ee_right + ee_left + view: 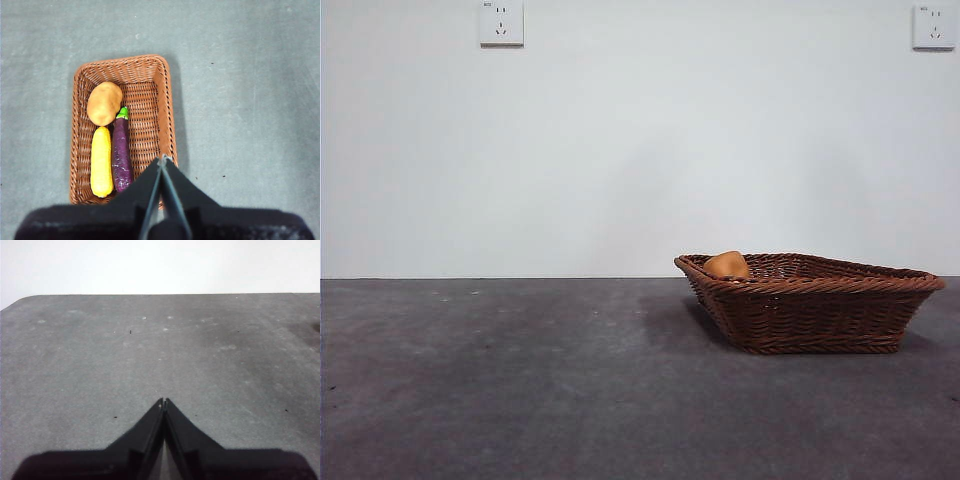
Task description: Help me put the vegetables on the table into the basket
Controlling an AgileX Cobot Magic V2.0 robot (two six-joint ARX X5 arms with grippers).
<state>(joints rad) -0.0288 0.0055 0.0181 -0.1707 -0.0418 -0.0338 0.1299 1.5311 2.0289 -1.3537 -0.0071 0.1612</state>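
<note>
1. Front view: the basket [810, 303] sits on the table [500, 380]; only the orange-brown potato [727, 265] peeks over its braided rim, and no arm shows

2. Left wrist view: the left gripper [164, 401] hangs over bare table, jaws pressed together on nothing, with no vegetable near it

3. Right wrist view: the right gripper [163, 159] is high above the basket's rim, jaws together and empty. Below and beyond its tips lie the potato, the yellow vegetable [101, 161] and the purple eggplant [121, 152], all inside the basket, the long two side by side

4. Judgement: the task looks done. The vegetables look smooth, stiff and light, so any regrasp should pinch across the narrow middle; the round potato could slip
</note>
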